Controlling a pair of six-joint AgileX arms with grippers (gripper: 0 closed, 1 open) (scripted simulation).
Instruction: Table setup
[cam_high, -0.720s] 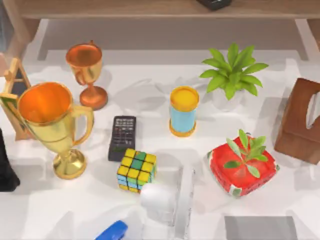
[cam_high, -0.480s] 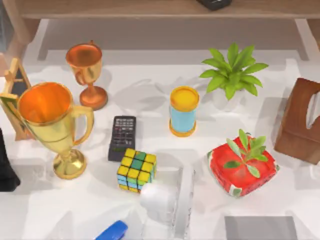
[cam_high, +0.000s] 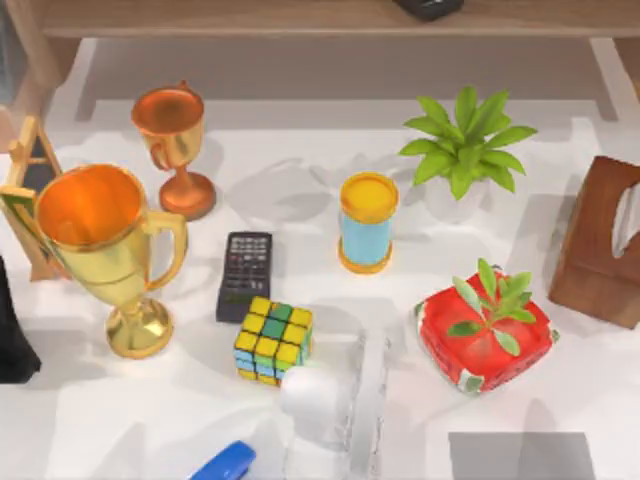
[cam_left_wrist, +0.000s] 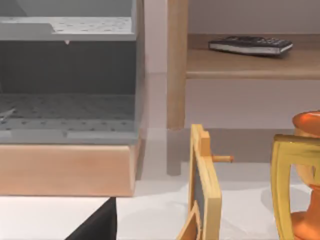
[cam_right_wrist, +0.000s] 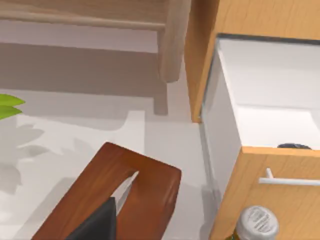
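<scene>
You are at the start of the table setup: the Rubik's cube (cam_high: 273, 341) sits mid-tabletop (cam_high: 300, 190) beside the remote (cam_high: 245, 275), finger state cannot be told, so next choose and approach one item.

Glossy gold trophy (cam_high: 105, 250), wooden tissue box (cam_high: 600, 245)
</scene>
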